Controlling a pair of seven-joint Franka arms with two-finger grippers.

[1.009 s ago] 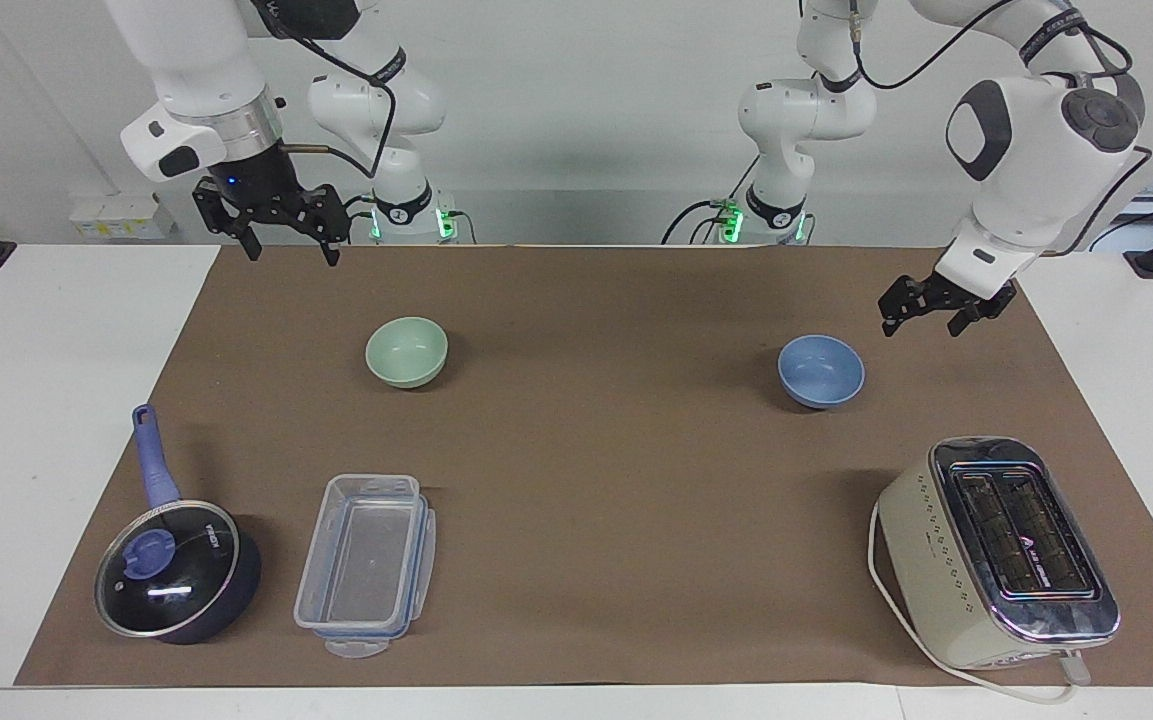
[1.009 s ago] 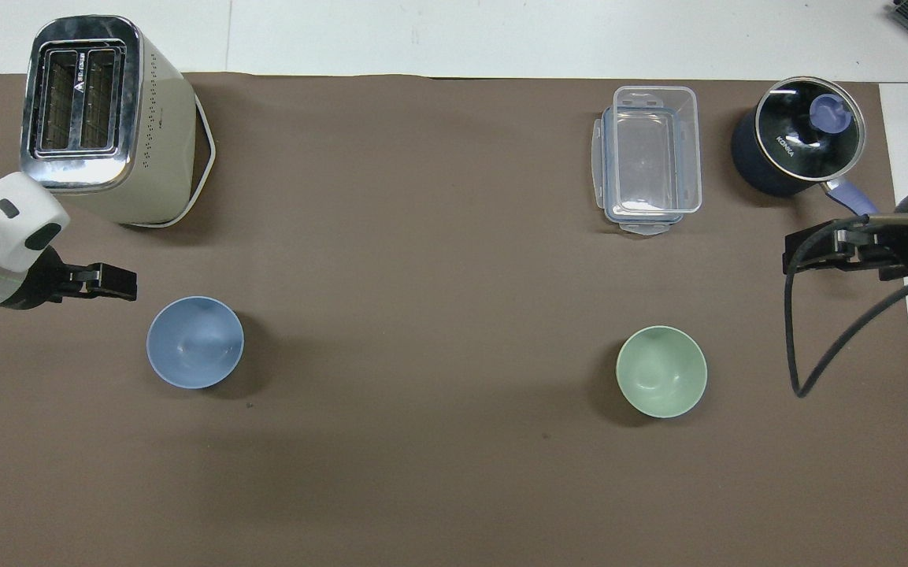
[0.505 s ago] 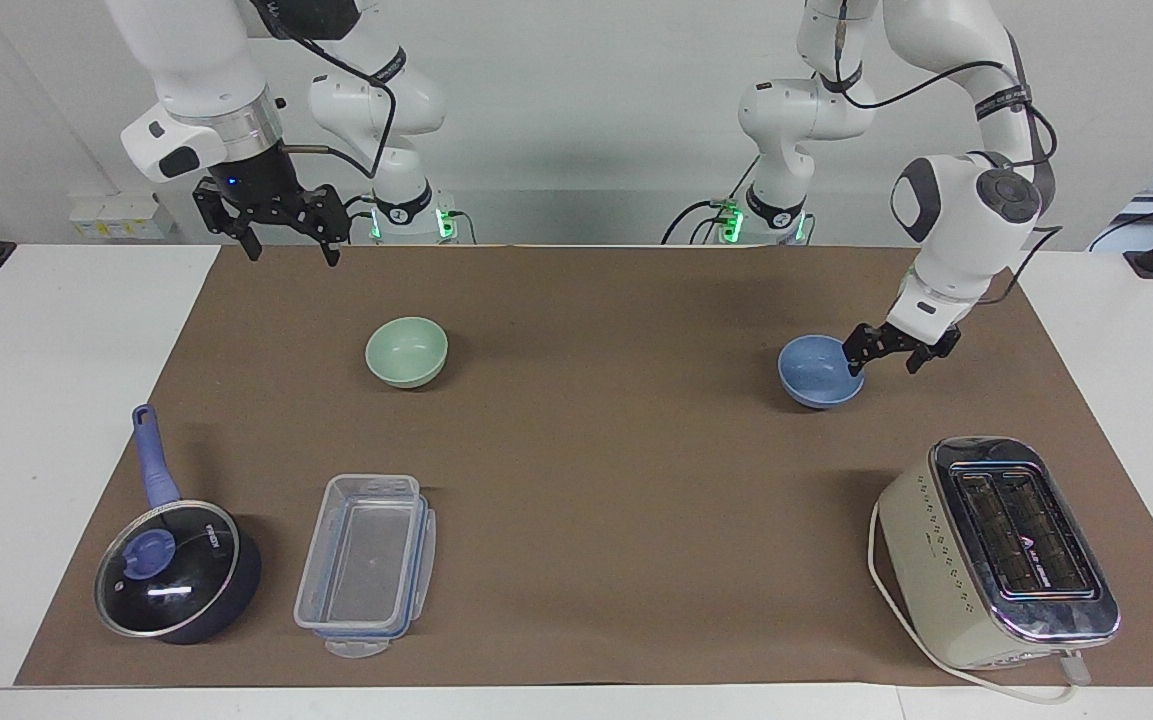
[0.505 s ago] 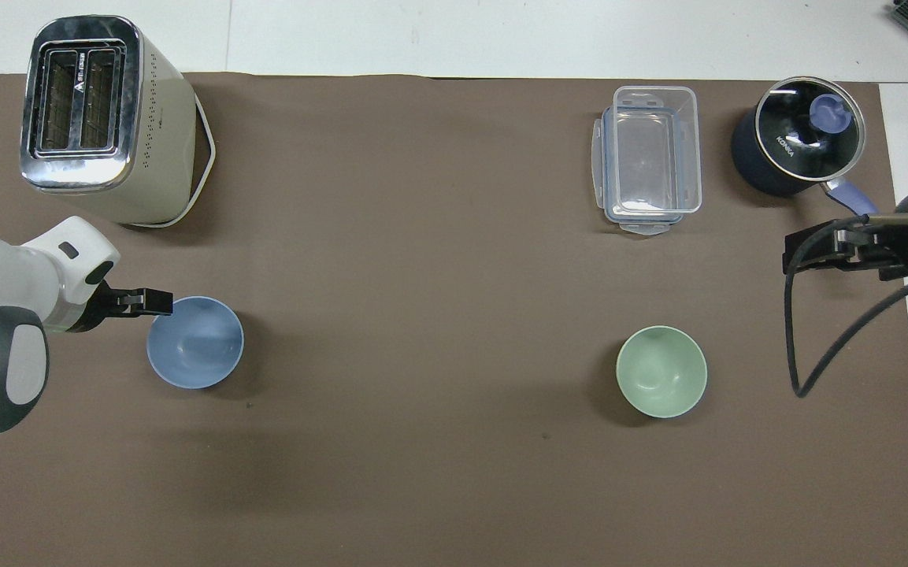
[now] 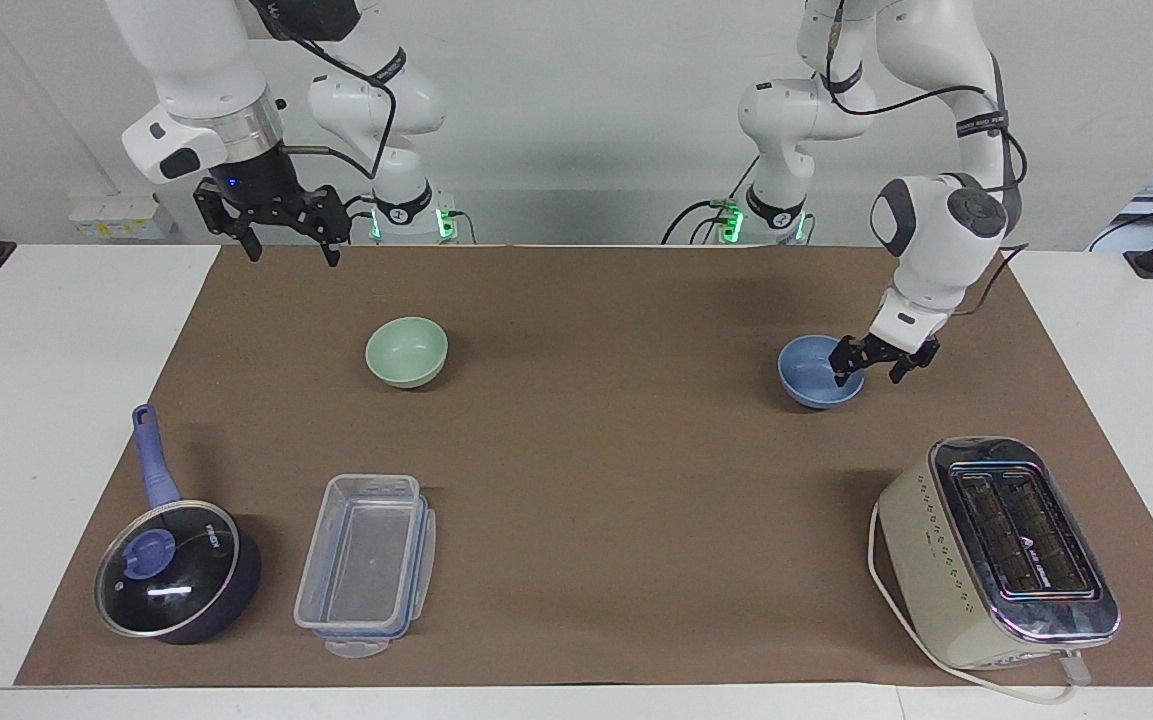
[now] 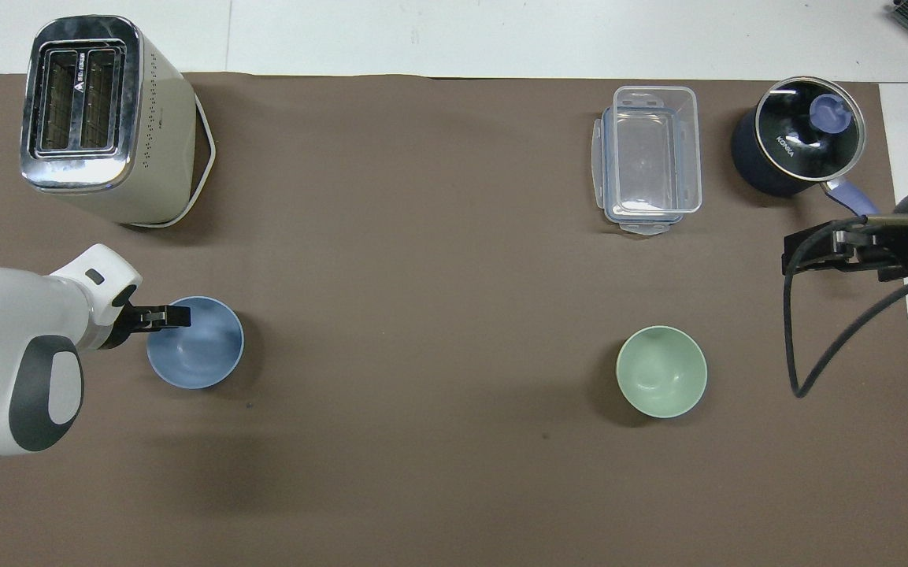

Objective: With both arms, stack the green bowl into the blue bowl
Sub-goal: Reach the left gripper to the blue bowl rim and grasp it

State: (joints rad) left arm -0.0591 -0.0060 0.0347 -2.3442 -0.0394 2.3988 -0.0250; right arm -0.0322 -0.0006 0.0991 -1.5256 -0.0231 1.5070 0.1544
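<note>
The left tool [image 5: 876,365] is down at the rim of the blue bowl [image 5: 816,372], at the edge toward the left arm's end of the worktop [image 5: 576,440]. Its fingers are spread apart and straddle the rim: one finger [image 5: 844,368] is inside the bowl and the other stands outside the wall. The fingers have not closed on the rim, and contact with it cannot be confirmed. In the overhead view the left tool [image 6: 161,316] enters the blue bowl [image 6: 200,350] at about the bowl's 10 o'clock.

The blue bowl sits upright on the brown mat [image 5: 586,480], toward the left arm's end. The toaster [image 5: 1001,550] stands farther from the robots than this bowl; in the overhead view the toaster [image 6: 99,118] lies at roughly 11 o'clock from it.

The green bowl [image 5: 407,351] sits upright on the mat toward the right arm's end, well apart from the blue bowl. In the overhead view the clear plastic container [image 6: 649,157] lies at 12 o'clock from the green bowl [image 6: 661,371], and the lidded saucepan [image 6: 800,135] at about 1 o'clock.

The right tool [image 5: 281,228] waits raised over the mat's edge at the right arm's end, fingers open and empty.
</note>
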